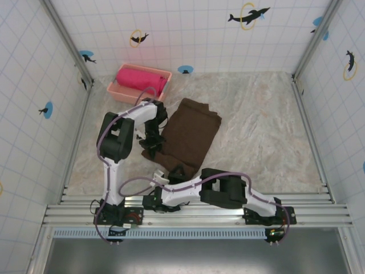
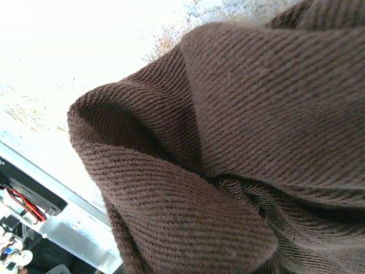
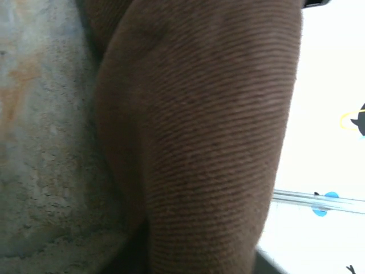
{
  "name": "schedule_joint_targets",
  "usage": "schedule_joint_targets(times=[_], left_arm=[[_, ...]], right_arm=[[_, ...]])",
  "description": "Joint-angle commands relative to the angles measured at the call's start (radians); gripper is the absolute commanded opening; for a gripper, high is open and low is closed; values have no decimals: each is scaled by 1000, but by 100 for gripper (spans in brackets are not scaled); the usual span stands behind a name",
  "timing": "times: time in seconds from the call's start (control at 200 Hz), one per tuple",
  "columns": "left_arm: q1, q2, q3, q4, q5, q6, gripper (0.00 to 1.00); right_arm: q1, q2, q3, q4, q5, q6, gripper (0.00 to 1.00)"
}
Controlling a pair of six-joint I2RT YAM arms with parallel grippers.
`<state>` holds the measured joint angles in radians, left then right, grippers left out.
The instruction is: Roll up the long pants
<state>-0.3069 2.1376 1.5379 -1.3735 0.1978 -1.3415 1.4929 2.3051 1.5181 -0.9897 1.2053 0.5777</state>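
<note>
The long pants [image 1: 191,134] lie folded into a dark brown strip on the marble table, running from the back centre toward the near left. My left gripper [image 1: 153,142] is at their left edge near the front end. In the left wrist view the pants [image 2: 228,114] bunch in folds right against the camera and hide the fingers. My right gripper [image 1: 174,170] sits at the pants' near end. In the right wrist view a rounded fold of the pants [image 3: 199,142] hangs over the jaws, hiding how they stand.
A pink basket [image 1: 117,88] with a bright pink rolled cloth [image 1: 142,80] stands at the back left, just behind the left arm. Tiled walls close the table on three sides. A metal rail [image 1: 194,208] runs along the near edge. Bare marble [image 1: 262,131] lies to the right.
</note>
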Motion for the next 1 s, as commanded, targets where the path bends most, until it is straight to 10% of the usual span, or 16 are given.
schedule_joint_targets(times=[0.0, 0.155, 0.385, 0.996], left_arm=[[-2, -72, -77, 81, -72, 52, 0], [-1, -216, -231, 257, -122, 100, 0], [-1, -527, -459, 569, -212, 219, 97], [0, -1309, -1002, 931, -132, 199, 97]], right_arm=[[-10, 18, -34, -5, 3, 38, 0], [-17, -74, -142, 189, -150, -116, 0], [-56, -157, -210, 303, -410, -252, 0], [-391, -295, -280, 362, -1018, -503, 0]])
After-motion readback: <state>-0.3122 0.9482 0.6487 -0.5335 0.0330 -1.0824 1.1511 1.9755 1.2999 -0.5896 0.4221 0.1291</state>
